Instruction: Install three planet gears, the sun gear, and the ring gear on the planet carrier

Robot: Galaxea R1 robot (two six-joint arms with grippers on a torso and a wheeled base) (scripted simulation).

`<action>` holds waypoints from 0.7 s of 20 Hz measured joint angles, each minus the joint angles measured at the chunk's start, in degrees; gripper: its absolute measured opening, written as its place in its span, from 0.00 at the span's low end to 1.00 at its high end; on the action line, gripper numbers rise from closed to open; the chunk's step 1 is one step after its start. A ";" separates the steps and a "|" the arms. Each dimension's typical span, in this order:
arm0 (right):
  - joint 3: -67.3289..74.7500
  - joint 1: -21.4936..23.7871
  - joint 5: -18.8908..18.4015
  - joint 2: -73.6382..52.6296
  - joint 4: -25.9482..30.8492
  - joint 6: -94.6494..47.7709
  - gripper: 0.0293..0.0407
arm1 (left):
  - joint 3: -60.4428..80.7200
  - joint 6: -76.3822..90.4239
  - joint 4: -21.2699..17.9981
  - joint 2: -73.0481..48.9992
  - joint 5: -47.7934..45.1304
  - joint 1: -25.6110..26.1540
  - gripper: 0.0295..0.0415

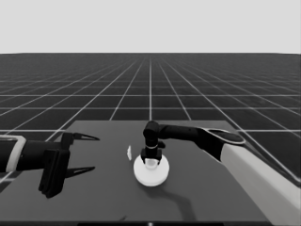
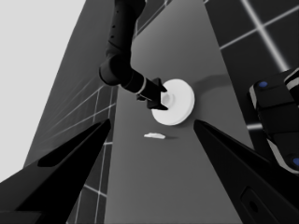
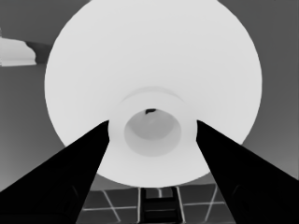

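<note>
Your right gripper clasped the hub of the larger round part at table centre; no gears showed, so assembly looked nearly done. The thin white piece lay at its 10 o'clock, and your left gripper waited wide open.

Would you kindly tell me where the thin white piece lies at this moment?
In the head view the thin white piece lies on the dark table near its middle, just left of the larger round part under the right gripper.

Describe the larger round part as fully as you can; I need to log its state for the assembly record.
The larger round part is a plain white thick disc with a smooth rounded rim and a raised central hub with a small hole. It lies flat near the middle of the dark table. The right tool stands straight over it, its fingers on either side of the hub. No gears show. A thin white piece lies apart, beside it.
</note>
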 joint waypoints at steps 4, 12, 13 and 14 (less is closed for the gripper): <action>0.00 0.00 0.00 0.00 0.00 2.00 0.49 | 0.00 0.00 0.00 0.00 0.00 0.00 0.75; 0.00 -0.01 0.00 0.00 0.00 6.00 0.49 | 0.00 0.00 0.00 0.00 0.00 0.00 0.75; 0.00 -0.01 0.00 0.00 0.00 6.50 0.49 | 0.00 0.00 0.00 0.00 0.00 0.00 0.75; 0.00 -0.01 0.00 0.00 0.00 7.00 0.49 | 0.00 0.00 0.00 0.00 0.00 0.00 0.75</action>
